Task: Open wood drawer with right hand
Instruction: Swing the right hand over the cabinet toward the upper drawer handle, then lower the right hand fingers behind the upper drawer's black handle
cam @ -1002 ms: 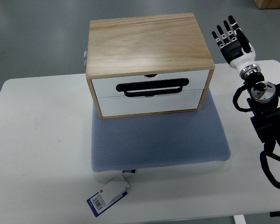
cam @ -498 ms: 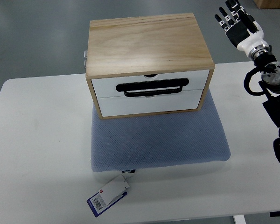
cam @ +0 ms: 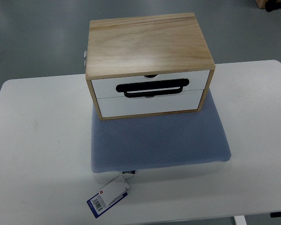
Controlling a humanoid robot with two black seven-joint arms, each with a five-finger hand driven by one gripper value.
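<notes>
Top view: wood drawer (cam: 150, 93) box sits closed on blue cushion (cam: 159, 140).

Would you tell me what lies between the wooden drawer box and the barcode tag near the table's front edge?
In the top view, the blue mesh cushion fills the stretch between the wooden drawer box and the barcode tag.

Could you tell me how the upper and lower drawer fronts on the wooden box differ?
The upper drawer has a small notch at its top edge; the lower drawer's is partly hidden behind the handle. The black handle lies mostly across the upper drawer, only its lower edge reaching the lower drawer. Both are white and shut.
</notes>
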